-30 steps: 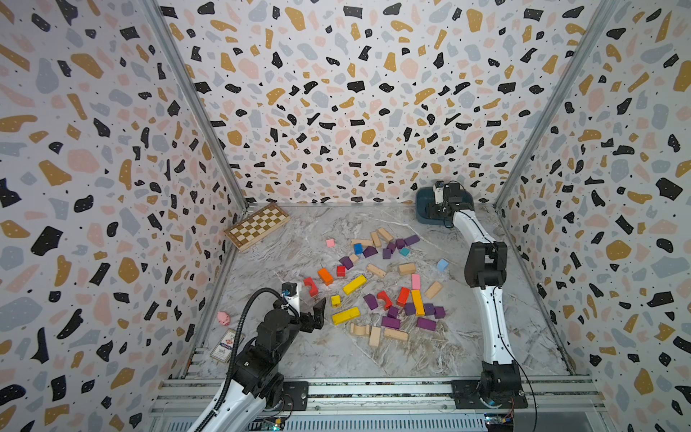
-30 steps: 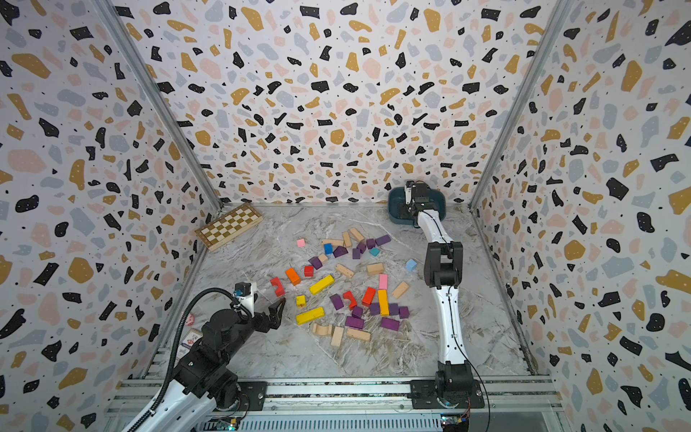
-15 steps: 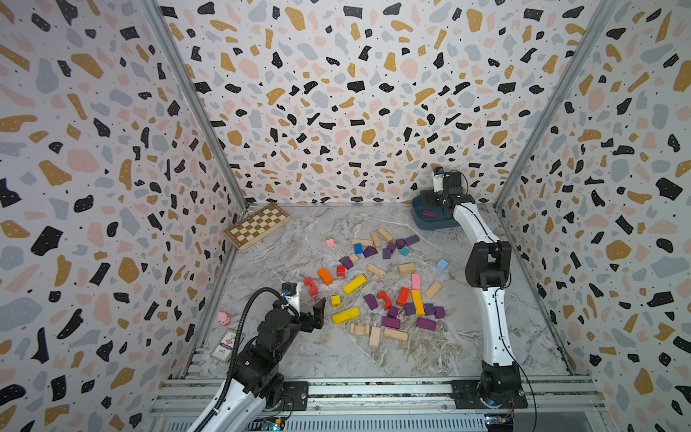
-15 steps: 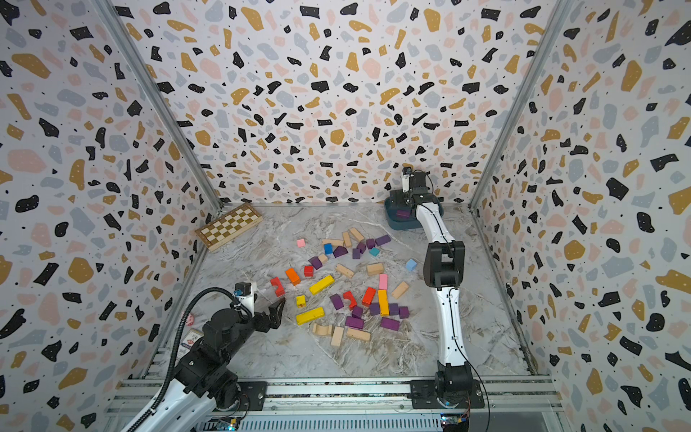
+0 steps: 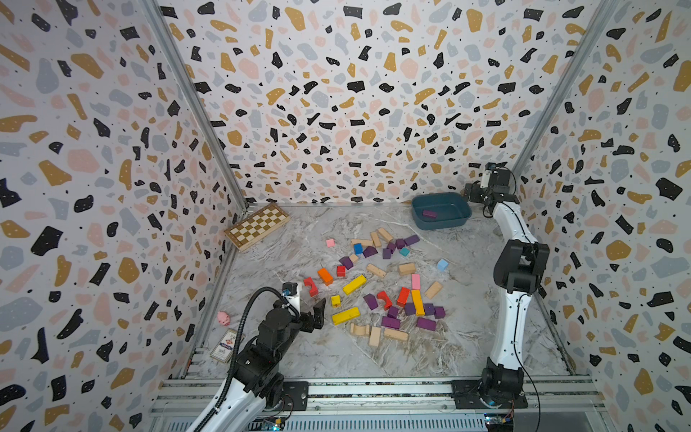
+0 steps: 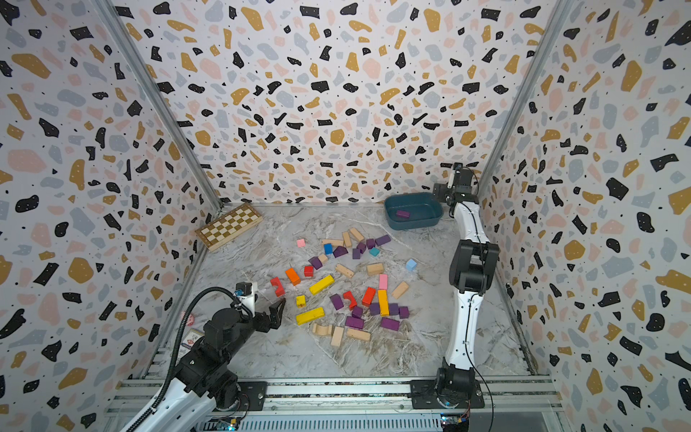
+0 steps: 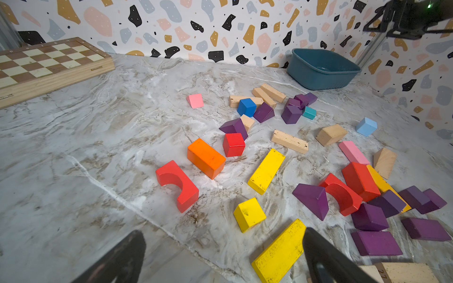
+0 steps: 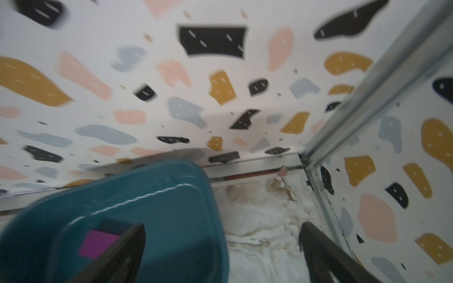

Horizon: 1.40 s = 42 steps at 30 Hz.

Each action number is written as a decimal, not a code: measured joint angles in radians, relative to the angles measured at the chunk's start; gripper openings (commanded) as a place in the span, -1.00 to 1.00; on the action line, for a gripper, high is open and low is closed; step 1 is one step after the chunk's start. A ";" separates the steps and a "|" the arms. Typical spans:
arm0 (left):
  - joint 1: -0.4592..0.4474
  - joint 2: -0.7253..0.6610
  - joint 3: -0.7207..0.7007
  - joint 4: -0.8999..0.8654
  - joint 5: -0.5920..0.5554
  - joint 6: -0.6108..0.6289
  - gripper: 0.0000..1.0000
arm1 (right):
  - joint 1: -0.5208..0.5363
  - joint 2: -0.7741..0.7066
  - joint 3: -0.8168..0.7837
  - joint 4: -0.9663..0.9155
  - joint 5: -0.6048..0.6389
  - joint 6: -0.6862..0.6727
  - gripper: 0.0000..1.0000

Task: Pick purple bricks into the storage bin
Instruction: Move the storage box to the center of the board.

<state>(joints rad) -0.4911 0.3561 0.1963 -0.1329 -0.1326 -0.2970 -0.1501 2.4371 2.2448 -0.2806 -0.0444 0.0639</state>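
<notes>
The teal storage bin [image 5: 441,223] [image 6: 413,223] stands at the far right, against the back wall. One purple brick [image 5: 429,214] [image 8: 98,243] lies inside it. Several more purple bricks lie loose on the marble floor, a far group [image 5: 411,239] and a near group [image 5: 426,324] [image 7: 376,242]. My right gripper [image 5: 473,193] [image 8: 221,227] hangs open and empty, raised just off the bin's right end near the corner post. My left gripper [image 5: 317,312] [image 7: 224,232] is open and empty, low at the near left, with a yellow bar [image 7: 279,252] by one finger.
A wooden chessboard [image 5: 257,225] lies at the far left. Red, orange, yellow, pink, blue and plain wooden blocks [image 5: 353,284] are mixed among the purple ones. A pink toy [image 5: 223,318] and a card pack [image 5: 227,345] sit by the left wall.
My right gripper opened over the bin, then rose and swung right, off the bin; the purple brick now shows lying inside. The left arm has not moved.
</notes>
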 measured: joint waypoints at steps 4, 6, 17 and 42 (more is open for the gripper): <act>0.000 0.009 0.000 0.000 0.000 0.000 0.98 | -0.007 0.055 -0.005 0.012 -0.018 0.006 0.99; 0.000 0.010 0.000 -0.001 0.001 0.000 0.97 | 0.001 0.087 0.014 0.013 -0.037 0.007 1.00; 0.000 -0.013 0.000 -0.001 0.002 0.000 0.97 | 0.041 0.130 0.055 0.019 -0.174 -0.018 0.92; 0.000 -0.017 0.000 -0.002 0.002 0.000 0.98 | 0.040 0.132 0.018 0.012 -0.164 0.005 0.56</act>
<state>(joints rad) -0.4911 0.3393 0.1963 -0.1345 -0.1310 -0.2966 -0.1101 2.5690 2.2631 -0.2687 -0.2089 0.0692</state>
